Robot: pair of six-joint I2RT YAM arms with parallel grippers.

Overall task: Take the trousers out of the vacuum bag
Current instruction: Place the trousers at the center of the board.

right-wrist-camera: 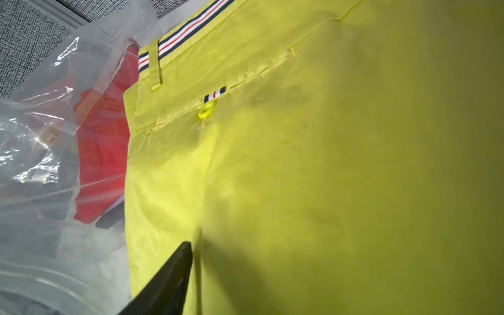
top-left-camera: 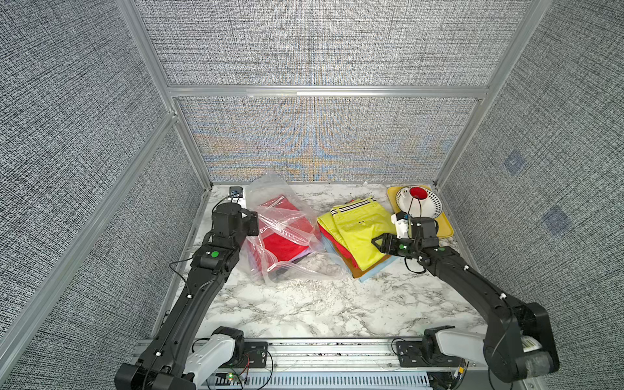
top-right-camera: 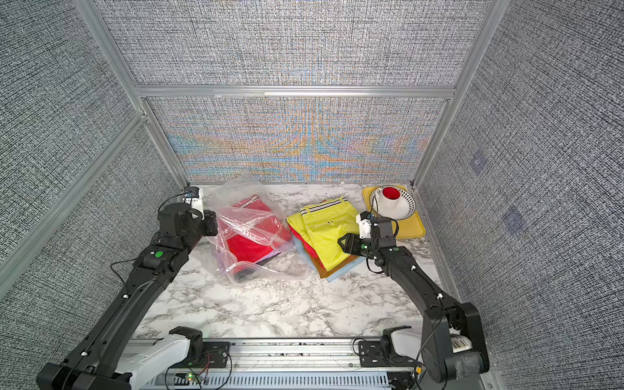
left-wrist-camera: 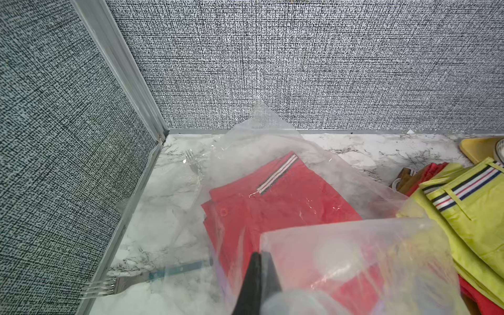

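The clear vacuum bag (top-left-camera: 287,219) (top-right-camera: 243,216) lies crumpled at the back left, with red trousers (top-left-camera: 283,246) (left-wrist-camera: 286,201) and darker cloth inside it. My left gripper (left-wrist-camera: 257,257) is shut on a sheet of the vacuum bag (left-wrist-camera: 354,259), pinching its edge. To the right of the bag, yellow trousers (top-left-camera: 358,229) (top-right-camera: 324,233) (right-wrist-camera: 272,136) top a stack of red, mustard brown and light blue trousers (top-left-camera: 374,271). My right gripper (top-left-camera: 378,241) (top-right-camera: 342,242) moves over the yellow pair, open. Only one finger (right-wrist-camera: 174,275) shows; yellow cloth hides the other.
A yellow tray (top-left-camera: 442,229) with a white perforated bowl (top-left-camera: 429,206) stands at the back right, close behind my right wrist. Two forks (left-wrist-camera: 101,287) (left-wrist-camera: 191,161) lie by the left wall, beside the bag. Fabric walls enclose the marble table (top-left-camera: 320,304) on three sides.
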